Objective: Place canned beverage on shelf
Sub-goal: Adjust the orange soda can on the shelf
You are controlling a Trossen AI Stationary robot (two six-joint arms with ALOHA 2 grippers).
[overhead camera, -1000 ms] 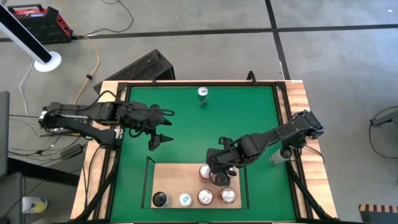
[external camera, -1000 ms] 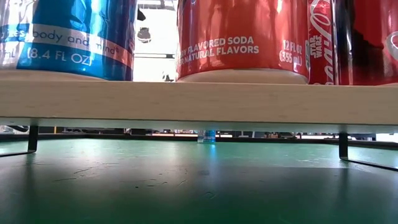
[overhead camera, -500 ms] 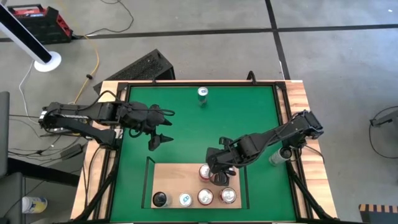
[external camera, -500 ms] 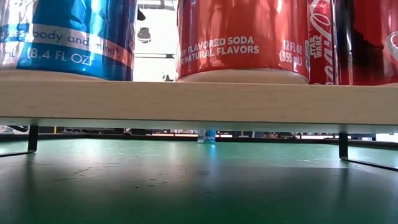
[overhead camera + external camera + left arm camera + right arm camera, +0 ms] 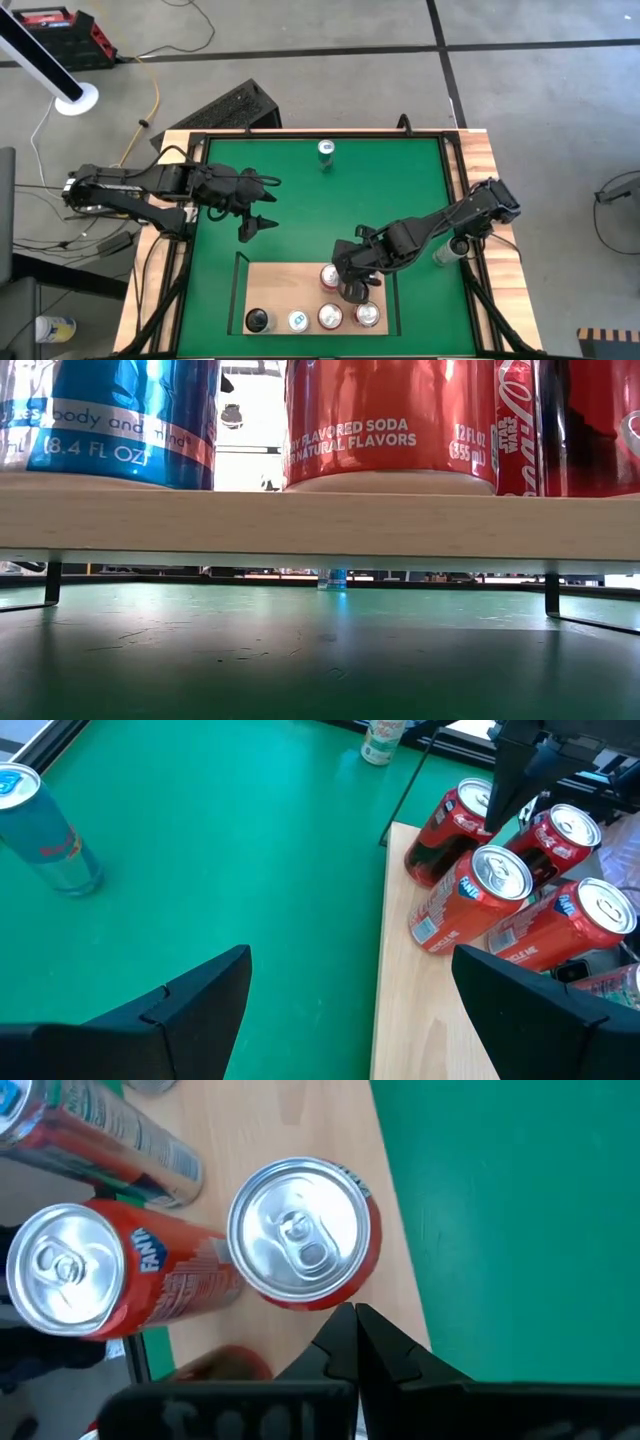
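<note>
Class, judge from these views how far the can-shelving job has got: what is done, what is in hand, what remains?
Done: six cans stand on the shelf, four in a row at its near edge and two red cans behind them. In hand: nothing is gripped; the right gripper is shut, empty, beside those red cans. Left: one can stands on the green mat's far side; the left gripper waits open.

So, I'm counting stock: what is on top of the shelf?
On the shelf stand six cans: four in the front row and two red ones behind them. The shut right pincer covers part of the board.
</note>
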